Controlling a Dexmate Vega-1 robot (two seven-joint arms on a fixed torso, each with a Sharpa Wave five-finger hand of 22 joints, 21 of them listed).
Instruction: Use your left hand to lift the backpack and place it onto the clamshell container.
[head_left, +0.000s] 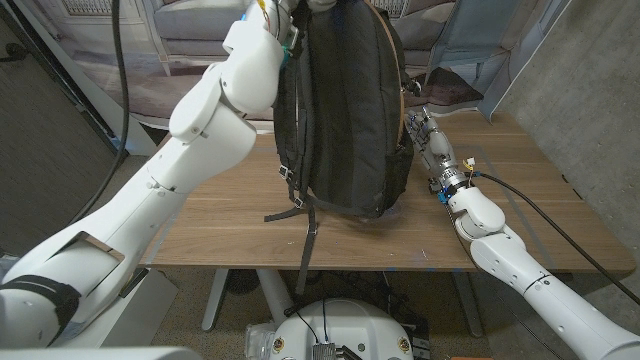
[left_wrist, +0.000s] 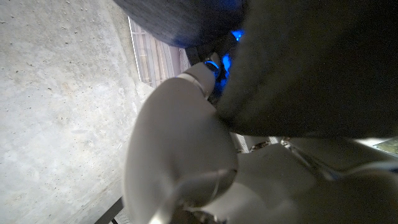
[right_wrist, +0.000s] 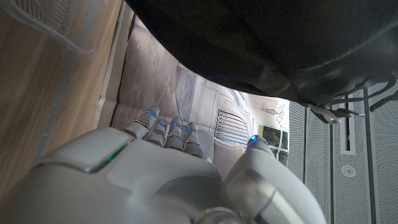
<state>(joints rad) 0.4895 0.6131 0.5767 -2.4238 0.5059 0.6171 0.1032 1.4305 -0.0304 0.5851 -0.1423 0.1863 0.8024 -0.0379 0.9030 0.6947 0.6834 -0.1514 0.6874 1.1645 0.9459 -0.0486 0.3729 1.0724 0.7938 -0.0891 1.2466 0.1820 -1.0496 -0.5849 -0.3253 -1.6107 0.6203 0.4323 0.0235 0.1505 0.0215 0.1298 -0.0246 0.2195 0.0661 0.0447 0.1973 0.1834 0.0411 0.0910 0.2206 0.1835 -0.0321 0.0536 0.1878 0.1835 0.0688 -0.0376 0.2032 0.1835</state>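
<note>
A dark grey backpack (head_left: 345, 110) hangs upright over the middle of the wooden table (head_left: 220, 225), its loose straps dangling past the front edge. My left hand (head_left: 268, 12) grips its top at the upper edge of the head view. In the left wrist view that hand (left_wrist: 180, 149) presses against the dark fabric (left_wrist: 311, 62). My right hand (head_left: 428, 140) stands just right of the backpack with its fingers apart, holding nothing. In the right wrist view a clear clamshell container (right_wrist: 53, 28) lies on the table beyond my right hand (right_wrist: 168, 174), beside the backpack's underside (right_wrist: 261, 43).
A printed backdrop of upholstered seating (head_left: 190, 45) hangs behind the table. A grey wall panel (head_left: 590, 90) runs along the right side. A black cable (head_left: 550, 215) trails from my right forearm. Bare wood shows left of the backpack and along the front edge.
</note>
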